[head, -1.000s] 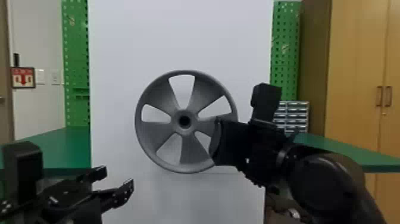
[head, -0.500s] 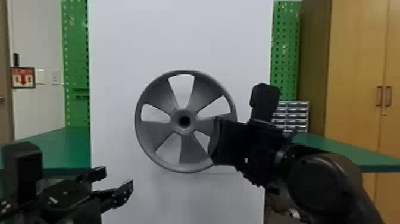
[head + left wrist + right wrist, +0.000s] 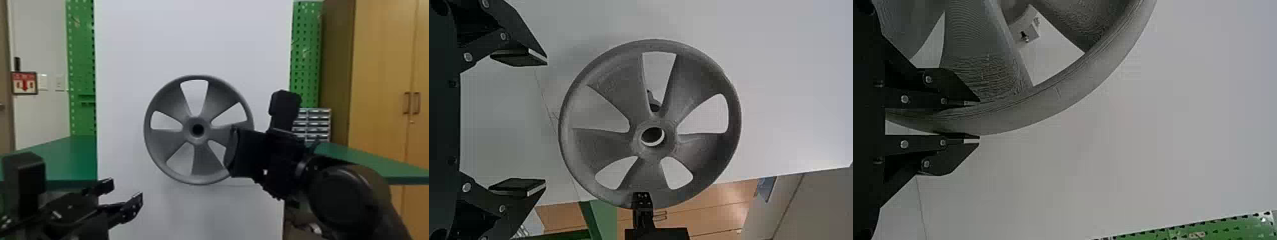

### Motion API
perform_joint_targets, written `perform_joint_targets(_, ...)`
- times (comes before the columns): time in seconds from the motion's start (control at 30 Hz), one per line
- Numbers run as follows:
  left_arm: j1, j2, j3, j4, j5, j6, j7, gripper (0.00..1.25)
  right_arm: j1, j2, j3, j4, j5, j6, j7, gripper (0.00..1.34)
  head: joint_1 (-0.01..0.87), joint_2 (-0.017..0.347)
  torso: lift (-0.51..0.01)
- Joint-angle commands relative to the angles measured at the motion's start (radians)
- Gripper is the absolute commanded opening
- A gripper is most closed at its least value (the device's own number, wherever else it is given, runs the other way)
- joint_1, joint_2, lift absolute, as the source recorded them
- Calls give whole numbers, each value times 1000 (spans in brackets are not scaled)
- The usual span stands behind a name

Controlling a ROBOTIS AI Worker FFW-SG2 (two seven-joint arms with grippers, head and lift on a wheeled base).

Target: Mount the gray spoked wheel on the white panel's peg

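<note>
Spreading flat black fingers wide and empty on the left gripper (image 3: 125, 189), at the hub's eight o'clock. Holding the matte gray spoked wheel (image 3: 170, 140) upright before the plain white panel (image 3: 191, 38), showing five flared spokes, a round hub hole and, in the right wrist view, fine ridged lines. Glimpsing the peg (image 3: 655, 106) behind, through an opening. Pinching the curved rim at four o'clock with the right gripper (image 3: 235, 151). Seeing beyond, from the hub, a flat green tabletop (image 3: 63, 159) near nine, perforated green board (image 3: 81, 63) at ten, small drawers (image 3: 314, 124) at three, and a wooden cabinet (image 3: 383, 79) between two and three.
</note>
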Motion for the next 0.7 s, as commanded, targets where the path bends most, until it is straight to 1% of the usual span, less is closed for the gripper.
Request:
perform_joint_targets(0.0,1,0,1,0,0,0,0,859,0,-3,-14,14,14,0,23,161,84,-8,-484)
perform_joint_targets(0.2,1,-2,1,0,2,0,0,859,-2,-8,-20,28,37,2,55,161,84,-8,-484)
perform_joint_targets(0.47,1,0,1,0,3,0,0,859,-6,-8,-34,63,88,0,135,161,84,-8,-484)
perform_joint_targets(0.67,2,0,1,0,3,0,0,859,-8,-8,-40,80,106,-6,166,161,84,-8,-484)
